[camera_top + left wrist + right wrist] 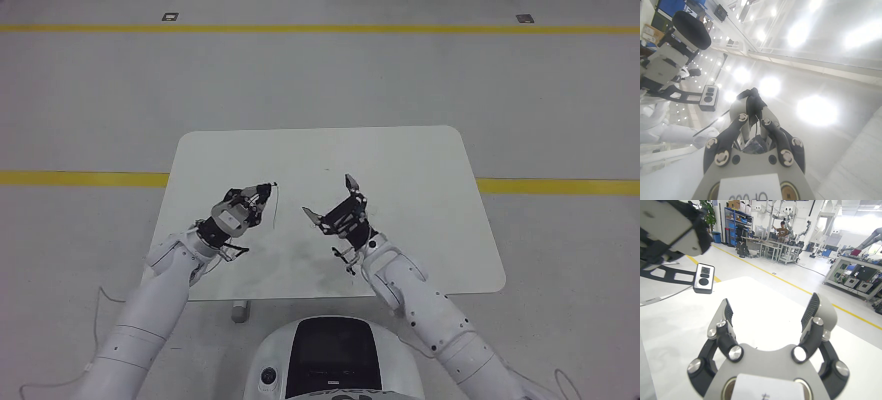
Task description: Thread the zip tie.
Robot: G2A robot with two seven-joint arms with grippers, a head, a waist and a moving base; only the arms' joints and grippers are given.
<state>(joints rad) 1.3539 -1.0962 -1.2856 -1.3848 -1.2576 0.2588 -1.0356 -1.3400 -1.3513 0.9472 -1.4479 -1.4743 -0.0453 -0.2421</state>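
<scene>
My left gripper (258,192) hovers over the left part of the white table (400,160), shut on a thin black zip tie (272,190). In the left wrist view the left gripper (753,94) points toward the ceiling, and the zip tie's tail (711,123) sticks out sideways from its closed fingers. My right gripper (330,197) sits a short way to the right, open and holding nothing. In the right wrist view the right gripper (770,308) is spread wide above the table (762,291), with ribbed pads (811,306) facing inward.
The tabletop around both grippers is bare white. Grey floor with yellow lines (560,186) surrounds the table. Workbenches and racks (780,249) stand far off in the room.
</scene>
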